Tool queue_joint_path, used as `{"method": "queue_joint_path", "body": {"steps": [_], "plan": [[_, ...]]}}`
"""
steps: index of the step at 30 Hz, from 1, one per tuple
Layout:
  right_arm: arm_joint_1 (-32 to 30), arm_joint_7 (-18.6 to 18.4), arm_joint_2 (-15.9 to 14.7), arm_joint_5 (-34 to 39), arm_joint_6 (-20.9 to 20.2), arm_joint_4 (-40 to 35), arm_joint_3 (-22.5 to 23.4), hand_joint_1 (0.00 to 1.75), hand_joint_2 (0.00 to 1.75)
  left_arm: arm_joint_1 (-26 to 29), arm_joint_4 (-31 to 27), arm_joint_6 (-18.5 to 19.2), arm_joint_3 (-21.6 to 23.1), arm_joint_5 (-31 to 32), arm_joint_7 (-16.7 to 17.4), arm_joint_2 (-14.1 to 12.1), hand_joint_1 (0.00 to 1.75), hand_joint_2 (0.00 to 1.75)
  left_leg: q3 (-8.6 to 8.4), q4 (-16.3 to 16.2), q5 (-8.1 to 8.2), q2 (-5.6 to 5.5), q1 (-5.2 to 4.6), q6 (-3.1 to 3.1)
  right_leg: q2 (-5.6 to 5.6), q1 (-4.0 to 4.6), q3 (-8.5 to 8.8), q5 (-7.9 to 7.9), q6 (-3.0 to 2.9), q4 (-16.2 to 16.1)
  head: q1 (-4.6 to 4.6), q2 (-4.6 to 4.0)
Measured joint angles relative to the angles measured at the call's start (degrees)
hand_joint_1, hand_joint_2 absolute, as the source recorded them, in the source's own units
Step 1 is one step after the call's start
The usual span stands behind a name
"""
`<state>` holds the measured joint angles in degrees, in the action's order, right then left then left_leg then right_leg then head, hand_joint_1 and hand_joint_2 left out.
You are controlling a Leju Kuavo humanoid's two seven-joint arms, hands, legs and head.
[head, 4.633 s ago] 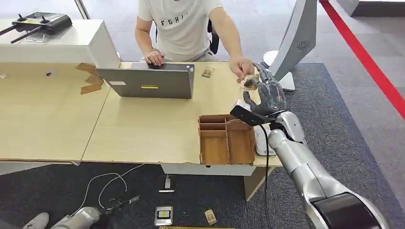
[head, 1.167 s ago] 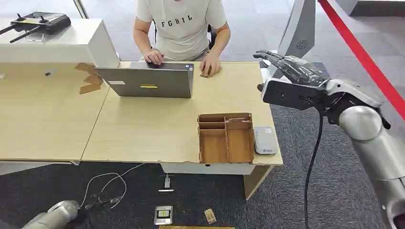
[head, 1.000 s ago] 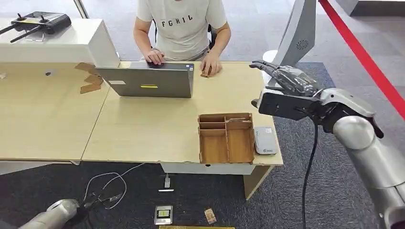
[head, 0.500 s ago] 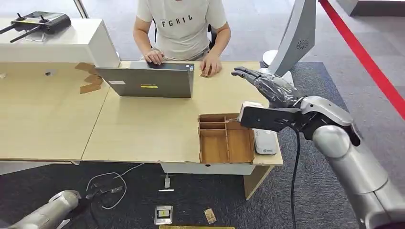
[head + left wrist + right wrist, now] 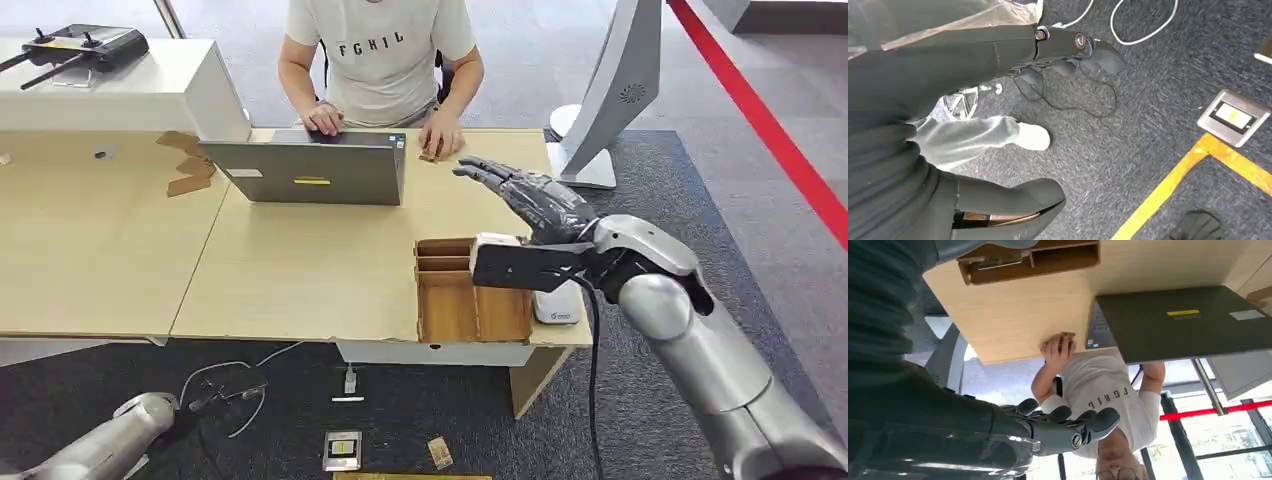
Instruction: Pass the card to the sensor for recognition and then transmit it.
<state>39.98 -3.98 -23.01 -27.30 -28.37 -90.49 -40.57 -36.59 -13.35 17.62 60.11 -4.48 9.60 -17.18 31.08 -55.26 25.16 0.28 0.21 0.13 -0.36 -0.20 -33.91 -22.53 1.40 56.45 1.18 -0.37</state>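
Fingers (image 5: 480, 171) of the right hand (image 5: 530, 200) are stretched out and apart, holding nothing, reaching across the counter (image 5: 300, 265) above the wooden tray (image 5: 447, 305). Right wrist view catches the same fingers from behind, fanned out with the person (image 5: 1108, 395) beyond them, the laptop (image 5: 1188, 320) lid and the tray's rim both in frame. Head view adds what that one misses: the white sensor (image 5: 556, 305) lying flat just beside the tray at the counter's edge, partly behind the wrist camera block.

Card (image 5: 432, 151) sits at the far edge of the counter, under the person's hand (image 5: 441, 135); it is too small to read. The person's other hand rests at the laptop.

Left hand (image 5: 1068, 50) hangs low over the carpet; in the left wrist view its fingers are loosely extended, apart, with nothing in them. That view also shows a white cable (image 5: 1143, 30), a grey floor box (image 5: 1232, 116) and yellow floor tape (image 5: 1193, 185). Head view shows the left arm (image 5: 100, 445) down by the floor.
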Motion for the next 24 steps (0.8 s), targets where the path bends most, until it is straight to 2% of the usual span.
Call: {"method": "queue_joint_path", "body": {"steps": [5, 21, 24], "plan": [[-0.73, 0.92, 1.35, -1.0, 1.68, 2.84, -1.2, 0.0, 1.75, -0.05, -0.3, -0.37, -1.01, 1.16, 0.63, 0.59, 0.0, 1.75, 0.01, 0.0, 0.0, -0.01, 0.0, 0.0, -0.01, 0.0, 0.0, -0.01, 0.0, 0.0, 0.0, 0.0], [-0.25, 1.55, 2.95, -2.27, 2.82, 9.53, -3.45, 0.0, 1.75, -0.11, -0.72, -0.83, -2.67, 3.61, 0.68, 1.6, 0.0, 1.75, 0.02, 0.0, 0.0, -0.02, 0.0, 0.0, -0.01, 0.0, 0.0, -0.01, 0.0, 0.0, 0.0, 0.0], [1.11, 2.34, 3.21, -4.3, 4.87, 13.08, -4.37, 0.0, 1.75, -0.17, -0.76, -0.83, -3.71, 5.09, 0.83, 1.88, 0.0, 1.75, 0.02, 0.0, 0.0, -0.03, 0.0, 0.0, -0.01, 0.0, 0.01, -0.01, 0.0, 0.01, 0.02, 0.0]]}}
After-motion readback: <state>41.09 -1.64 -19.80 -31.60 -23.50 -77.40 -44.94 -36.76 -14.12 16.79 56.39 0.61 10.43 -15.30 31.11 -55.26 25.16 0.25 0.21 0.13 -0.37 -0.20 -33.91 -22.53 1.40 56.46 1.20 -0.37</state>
